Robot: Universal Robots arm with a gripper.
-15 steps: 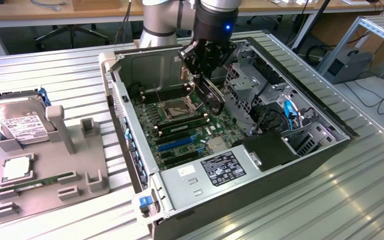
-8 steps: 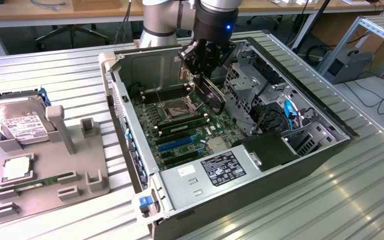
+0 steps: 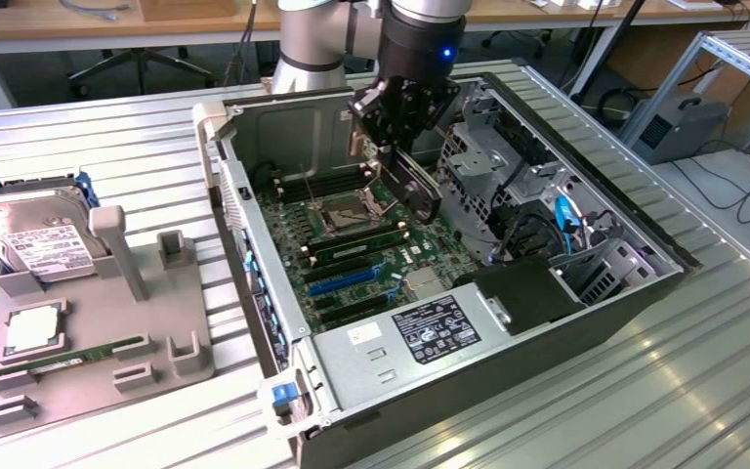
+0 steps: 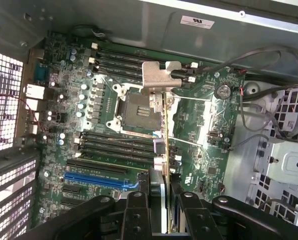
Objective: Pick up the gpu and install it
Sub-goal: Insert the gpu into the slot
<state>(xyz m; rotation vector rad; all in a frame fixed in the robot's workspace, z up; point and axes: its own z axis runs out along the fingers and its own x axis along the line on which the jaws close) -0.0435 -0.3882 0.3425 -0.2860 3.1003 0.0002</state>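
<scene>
Lab room, wooden benches at the back; ribbed metal worktop (image 3: 89, 147) up front.

To the exterior view's left of the computer case (image 3: 545, 342): a grey parts holder (image 3: 153, 322) on the worktop. It carries a hard drive (image 3: 43, 239) leaning upright, a CPU chip (image 3: 32, 330) lying flat and a RAM stick (image 3: 69, 360) along its near edge.

The case lies on its side, open, with the motherboard (image 3: 349, 264) facing up. The CPU socket (image 4: 136, 107) is bare. The blue expansion slot (image 4: 99, 180) has nothing in it.

Over the far half of the case I have the gripper (image 3: 401, 122) clamped on the gpu (image 3: 417, 184), one finger (image 4: 139, 210) on each face. The card hangs on edge below the gripper, above the motherboard and not seated in any slot. From the wrist view I see it edge-on, with its silver bracket (image 4: 161, 75) at the end away from the gripper. I cannot tell how much gap is left to the board.

Inside the case, toward the exterior view's right: drive cages (image 3: 479, 166) and loose cables (image 3: 564, 220).
</scene>
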